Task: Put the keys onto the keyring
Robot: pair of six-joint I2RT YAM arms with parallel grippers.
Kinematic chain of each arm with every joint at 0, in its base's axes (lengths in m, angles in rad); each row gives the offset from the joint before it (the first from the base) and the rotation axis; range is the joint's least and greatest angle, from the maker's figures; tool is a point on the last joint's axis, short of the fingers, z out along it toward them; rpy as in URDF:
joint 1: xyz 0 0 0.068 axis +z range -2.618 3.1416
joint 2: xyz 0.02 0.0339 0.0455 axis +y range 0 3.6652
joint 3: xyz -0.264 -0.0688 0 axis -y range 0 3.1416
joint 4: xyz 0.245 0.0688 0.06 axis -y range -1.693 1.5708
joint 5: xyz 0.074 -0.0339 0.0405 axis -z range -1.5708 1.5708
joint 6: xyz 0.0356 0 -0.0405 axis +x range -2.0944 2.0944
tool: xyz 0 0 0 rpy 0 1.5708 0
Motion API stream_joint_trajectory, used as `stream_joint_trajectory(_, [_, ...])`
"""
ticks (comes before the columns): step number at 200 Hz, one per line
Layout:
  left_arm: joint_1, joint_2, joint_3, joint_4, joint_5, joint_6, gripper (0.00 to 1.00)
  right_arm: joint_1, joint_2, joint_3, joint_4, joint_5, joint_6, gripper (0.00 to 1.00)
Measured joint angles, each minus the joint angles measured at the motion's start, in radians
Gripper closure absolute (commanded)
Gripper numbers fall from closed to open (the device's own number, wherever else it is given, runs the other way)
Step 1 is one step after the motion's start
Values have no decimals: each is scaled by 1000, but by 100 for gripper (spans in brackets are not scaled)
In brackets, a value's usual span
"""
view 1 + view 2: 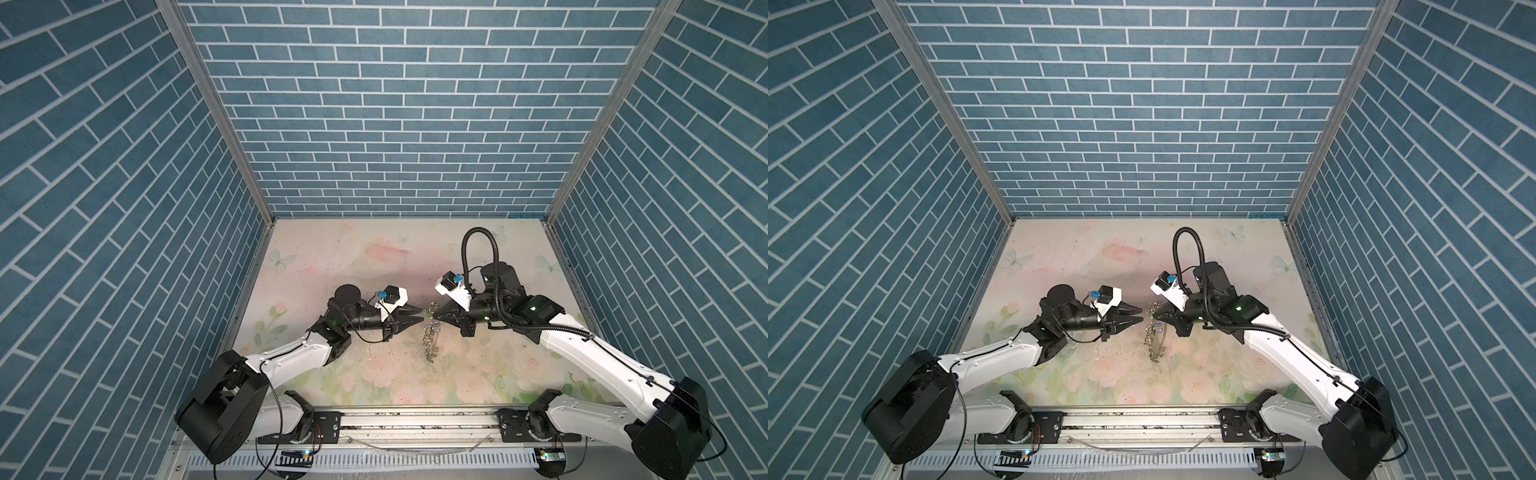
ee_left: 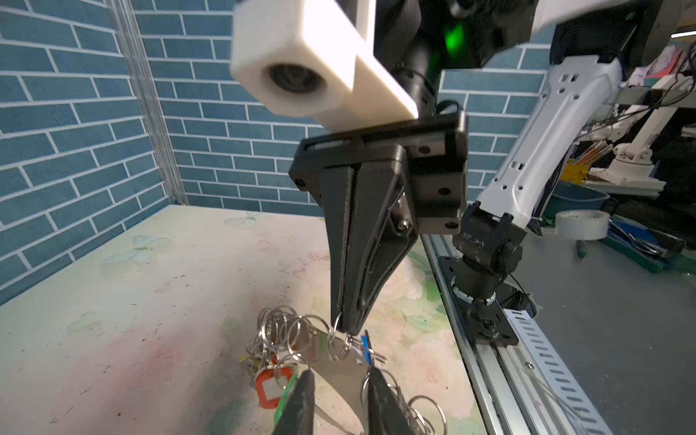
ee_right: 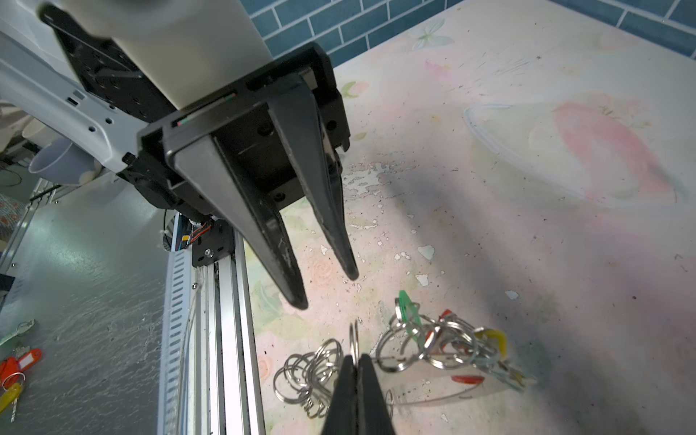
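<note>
In a top view, past the near rail [image 1: 415,419], the keyring [image 1: 429,340] trails from the right claw [image 1: 434,319] toward that rail. Left wrist view: the left claw [image 2: 341,373], jaws slightly parted and empty, faces it, with keys [image 2: 269,388] among its rings. Right wrist view: the right claw pinches the keyring partway along.

My keyring [image 1: 430,337], a thin silvery hoop crowded with small split rings, hangs by one ring pinched in my right gripper [image 3: 356,361]. A red-tagged key [image 2: 269,388], a green-tagged key [image 3: 408,312] and a yellow-tagged key [image 3: 493,337] bunch among its rings (all tangled close).
</note>
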Motion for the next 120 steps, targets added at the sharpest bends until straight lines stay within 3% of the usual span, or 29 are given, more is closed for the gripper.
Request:
stream_joint_trajectory(62, [-2, 26, 0, -29, 34, -4, 76, 54, 69, 121, -181, 51, -57, 100])
stream_joint_trajectory(120, [-32, 73, 0, 51, 52, -51, 84, 86, 115, 162, -235, 69, -90, 100])
